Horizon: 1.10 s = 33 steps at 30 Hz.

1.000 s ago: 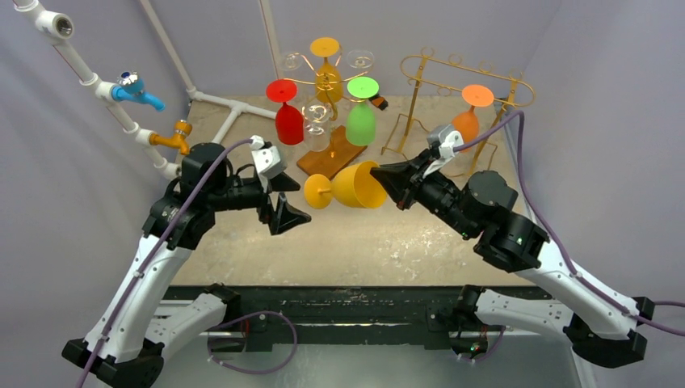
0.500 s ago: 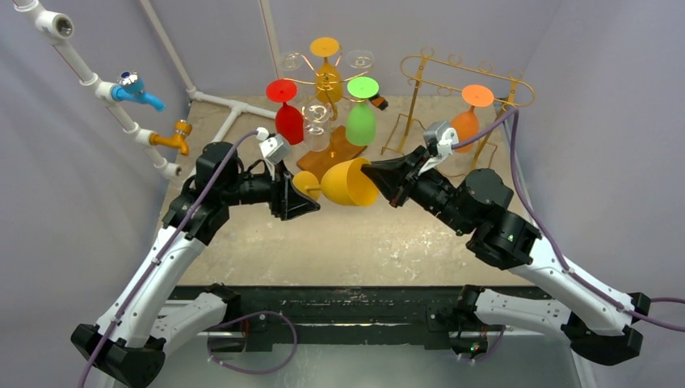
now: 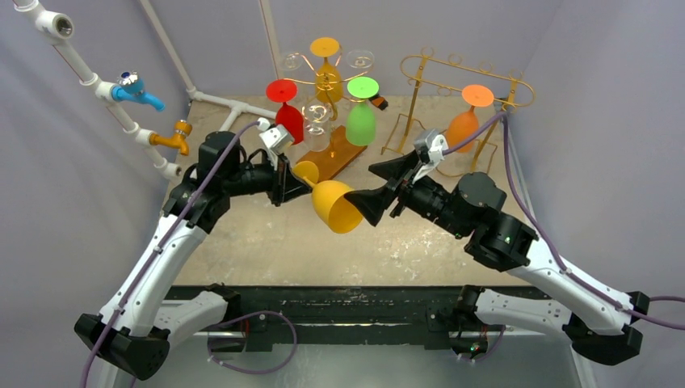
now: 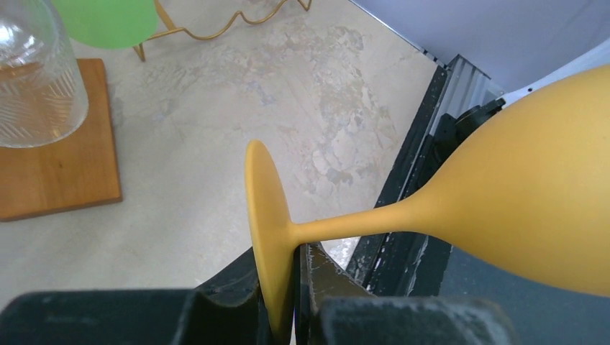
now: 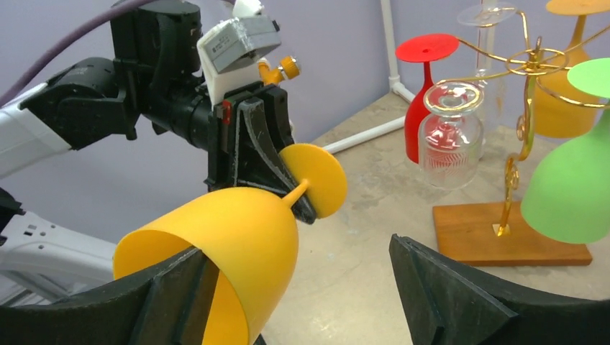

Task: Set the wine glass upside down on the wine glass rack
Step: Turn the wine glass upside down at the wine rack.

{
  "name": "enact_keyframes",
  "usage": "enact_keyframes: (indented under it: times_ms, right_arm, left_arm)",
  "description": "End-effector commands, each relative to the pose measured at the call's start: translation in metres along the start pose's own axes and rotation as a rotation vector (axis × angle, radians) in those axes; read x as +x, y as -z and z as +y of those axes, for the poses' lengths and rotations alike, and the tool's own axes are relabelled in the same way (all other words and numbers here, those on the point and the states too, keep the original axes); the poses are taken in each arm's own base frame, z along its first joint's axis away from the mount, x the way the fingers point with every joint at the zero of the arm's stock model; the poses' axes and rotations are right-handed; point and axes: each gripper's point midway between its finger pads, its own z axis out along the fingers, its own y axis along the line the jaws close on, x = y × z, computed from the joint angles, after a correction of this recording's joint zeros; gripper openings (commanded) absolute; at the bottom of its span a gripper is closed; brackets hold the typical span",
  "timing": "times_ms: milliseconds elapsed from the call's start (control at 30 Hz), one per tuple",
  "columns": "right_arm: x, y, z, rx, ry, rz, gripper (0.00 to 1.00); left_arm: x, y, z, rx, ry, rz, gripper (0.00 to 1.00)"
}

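The step in hand reads as a handover between the two arms, with the matte yellow plastic wine glass point(image 3: 335, 212) in mid-air at the centre of the top view, above the tabletop and not yet at either rack. It lies tilted, its foot toward the upper left and its open bowl toward the lower centre.

The left gripper point(image 3: 287, 179) is clenched on the rim of the glass's round foot. In the left wrist view the disc stands edge-on between the two black fingers, with the stem running off to the right.

The right gripper point(image 3: 373, 187) is released, its jaws spread wide. In the right wrist view one finger sits at the bowl's mouth at lower left. Whether it touches the rim cannot be told.

The weight therefore appears to rest on the left arm alone.

The next move calls for the right arm to back away without nudging the bowl. The left arm must then turn the glass bowl-down and slide its stem into a free slot. That could be on the gold wire rack on a wooden base point(image 3: 335, 153) at upper centre or the long gold rack point(image 3: 485, 71) at upper right. A pinch on the thin foot may let the glass pivot, so a slow swing seems wise.
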Motion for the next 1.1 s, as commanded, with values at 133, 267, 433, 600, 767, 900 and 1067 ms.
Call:
enact_keyframes:
  times_ms: [133,267,433,600,767,900,1067]
  right_arm:
    - [-0.001,0.040,0.032,-0.189,0.043,0.109,0.99]
    - [-0.010,0.054,0.039,-0.209,0.037,0.134,0.99]
    - [0.009,0.034,0.052,-0.279,0.005,0.221,0.99]
    - [0.038,-0.015,0.056,-0.296,-0.067,0.280,0.99]
    - [0.046,-0.048,0.070,-0.348,-0.182,0.263,0.99]
    - [0.044,-0.059,0.079,-0.403,-0.227,0.215,0.99]
    - [0.061,-0.063,0.096,-0.517,-0.328,0.216,0.99]
  left_arm:
    - [-0.029,0.034,-0.004,-0.066,-0.476,-0.005,0.00]
    - [-0.026,0.047,0.003,-0.103,-0.723,0.017,0.00]
    - [-0.040,0.062,0.012,-0.189,-0.996,0.004,0.00]
    - [-0.075,0.078,-0.003,-0.223,-1.164,-0.063,0.00]
    - [-0.089,0.089,-0.012,-0.252,-1.295,-0.105,0.00]
    - [-0.084,0.093,-0.013,-0.256,-1.375,-0.095,0.00]
    - [-0.087,0.097,-0.013,-0.292,-1.446,-0.110,0.00]
